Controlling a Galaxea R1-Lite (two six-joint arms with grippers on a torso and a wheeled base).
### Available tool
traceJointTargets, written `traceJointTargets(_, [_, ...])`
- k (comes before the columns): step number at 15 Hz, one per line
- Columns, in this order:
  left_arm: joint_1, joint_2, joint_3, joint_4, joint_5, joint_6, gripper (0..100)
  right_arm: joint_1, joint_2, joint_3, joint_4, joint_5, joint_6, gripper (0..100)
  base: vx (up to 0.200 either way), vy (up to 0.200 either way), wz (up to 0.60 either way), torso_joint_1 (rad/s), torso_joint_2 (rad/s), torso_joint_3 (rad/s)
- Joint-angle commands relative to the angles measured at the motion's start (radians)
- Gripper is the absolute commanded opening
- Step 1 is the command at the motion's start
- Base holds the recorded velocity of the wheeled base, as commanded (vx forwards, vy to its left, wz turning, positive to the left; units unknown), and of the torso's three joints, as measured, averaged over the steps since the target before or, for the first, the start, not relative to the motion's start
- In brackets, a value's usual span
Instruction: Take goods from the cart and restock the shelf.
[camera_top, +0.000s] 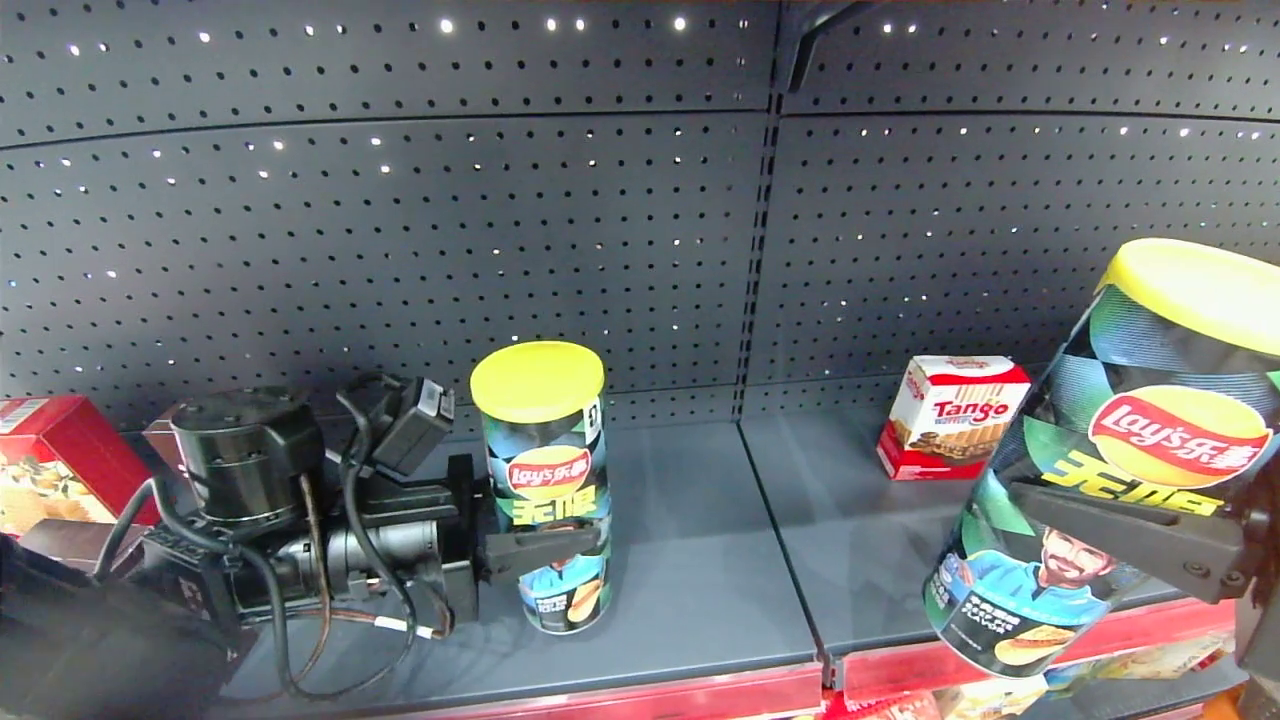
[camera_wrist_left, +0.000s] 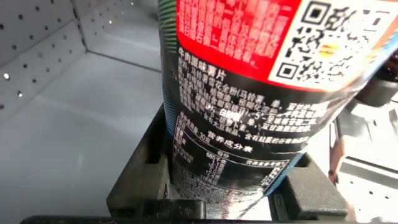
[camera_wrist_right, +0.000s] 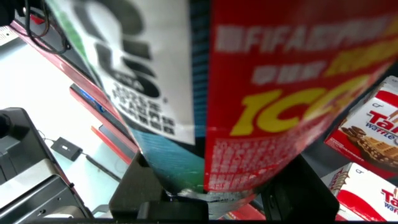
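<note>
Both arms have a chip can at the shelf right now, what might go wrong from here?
The tilted can in the right gripper hangs at the front edge of the shelf; released like that, it would likely fall.
Pushed inward, it might knock the wafer box behind it.
The left gripper is shut on the upright can; retreating before opening could topple it.

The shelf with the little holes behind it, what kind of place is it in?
Probably a shop aisle: a grey shelf with a pegboard back, a red rail along its front, and packaged snacks, a chip can and a wafer box.
</note>
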Motion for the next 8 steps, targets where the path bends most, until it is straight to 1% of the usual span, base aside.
traceJointTargets(1, [-0.003,-0.026,0.036,-0.002,-0.002,0.010,0,0.002,-0.004,0.000,0.000,-0.001,-0.001,0,0.000,0.000,0.00,0.000,0.00,0.000])
traceJointTargets(2, [-0.007,-0.023,0.042,-0.016,0.000,0.015,0,0.002,-0.004,-0.002,0.002,-0.001,-0.001,0,0.000,0.000,0.00,0.000,0.00,0.000])
traceJointTargets(3, [-0.009,-0.008,0.050,-0.056,0.005,0.015,0,0.002,-0.012,-0.003,0.022,-0.001,-0.001,0,0.000,0.000,0.00,0.000,0.00,0.000])
traceJointTargets(4, [-0.015,0.020,0.052,-0.076,0.005,0.015,0,0.004,-0.018,-0.003,0.036,-0.001,-0.001,0,0.000,0.000,0.00,0.000,0.00,0.000])
traceJointTargets(8, [-0.017,0.074,0.047,-0.087,0.005,0.015,0,0.005,-0.052,-0.014,0.099,-0.001,-0.001,0,0.000,0.000,0.00,0.000,0.00,0.000])
